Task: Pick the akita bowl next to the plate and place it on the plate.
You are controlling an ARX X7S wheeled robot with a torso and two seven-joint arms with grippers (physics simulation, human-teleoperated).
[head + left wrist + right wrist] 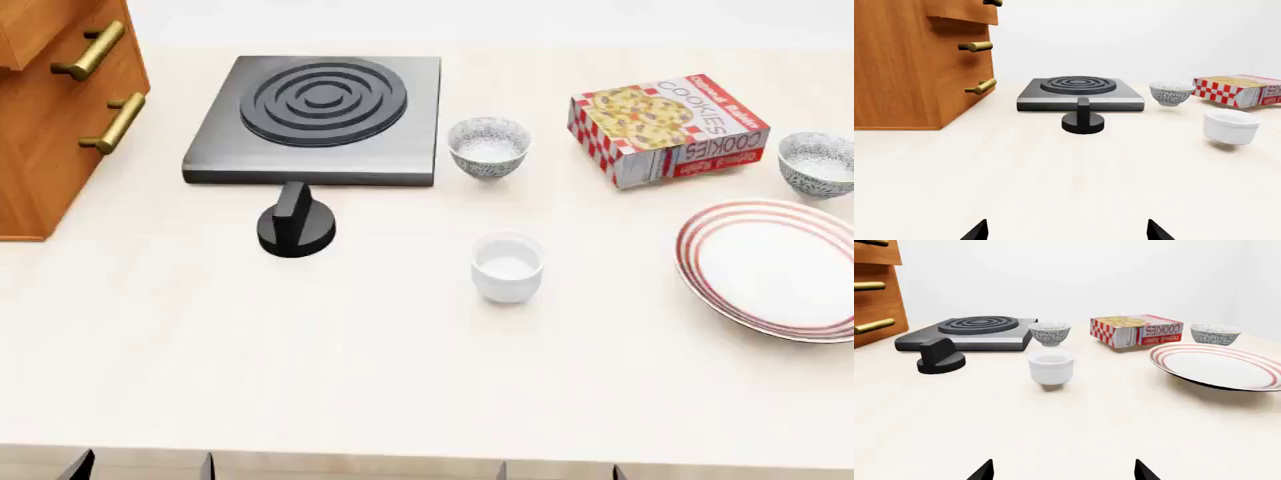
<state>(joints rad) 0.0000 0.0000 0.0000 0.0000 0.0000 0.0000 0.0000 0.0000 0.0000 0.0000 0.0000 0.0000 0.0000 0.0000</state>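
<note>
**Currently: bowl beside plate, both grippers spread and empty**

Head view: the akita bowl point(817, 163) stands upright on the table point(334, 350) at the far right, just behind the plate point(774, 268) and just beside the cookie box point(667, 128), apart from both. A second patterned bowl point(489, 147) stands by the right edge of the stove point(320, 118), with the white cup point(507, 266) nearer the robot and the black knob point(295, 226) in front of the stove. The cabinet point(54, 110) is at far left. Only dark fingertips of the left gripper point(144, 466) and right gripper point(558, 470) show at the lower edge, each pair set apart.

Left wrist view: the left gripper point(1067, 231) is spread, nothing between its fingertips. Ahead lie knob point(1083, 121), stove point(1079, 92), second bowl point(1171, 93), cup point(1231, 127), box point(1237, 90) and cabinet point(917, 62). The akita bowl and plate are out of this view.

Right wrist view: the right gripper point(1064, 471) is spread and empty, low over the table. The plate point(1217, 366) sits tilted, the akita bowl point(1215, 334) just behind it; cup point(1050, 367) and second bowl point(1049, 333) lie ahead
</note>
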